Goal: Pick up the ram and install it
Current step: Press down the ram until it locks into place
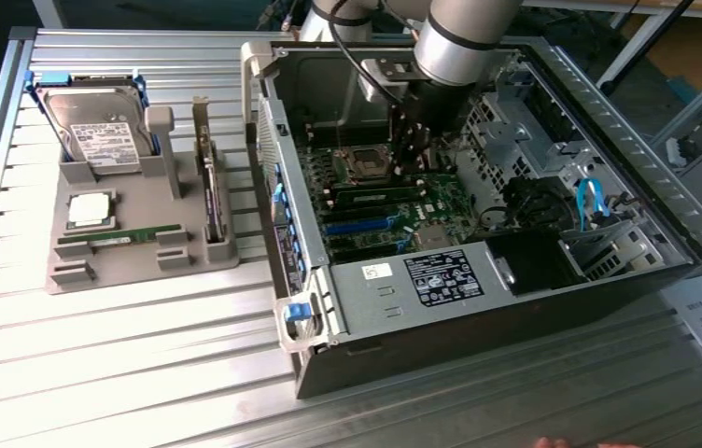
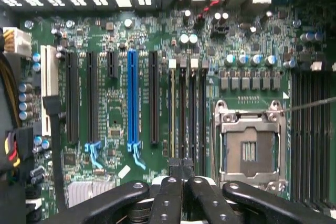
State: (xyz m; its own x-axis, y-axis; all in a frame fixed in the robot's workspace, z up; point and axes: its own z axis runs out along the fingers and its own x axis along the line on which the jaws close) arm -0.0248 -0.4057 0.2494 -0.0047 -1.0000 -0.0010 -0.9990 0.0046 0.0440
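Note:
A slim green ram stick [image 1: 120, 235] lies flat in the rear ram slot of the grey tray [image 1: 102, 275], at the exterior view's left. My gripper [image 1: 416, 166] is far from it, reaching down inside the open computer case [image 1: 476, 280] over the motherboard [image 1: 388, 219]. In the wrist view my gripper [image 2: 181, 167] is shut with nothing visibly between its black fingertips, which hover at one end of the row of long memory slots [image 2: 191, 111]. The outermost slot [image 2: 172, 111] shows a thin yellowish strip; whether a stick sits in it I cannot tell.
The tray also carries a hard drive [image 1: 102, 131], a square silver processor [image 1: 90, 210] and an upright dark expansion card [image 1: 210, 201]. Beside the slots lies the open processor socket [image 2: 249, 145]. Cables and drive bays [image 1: 588, 201] crowd the case's far side. A fingertip [image 1: 556, 442] shows at the front edge.

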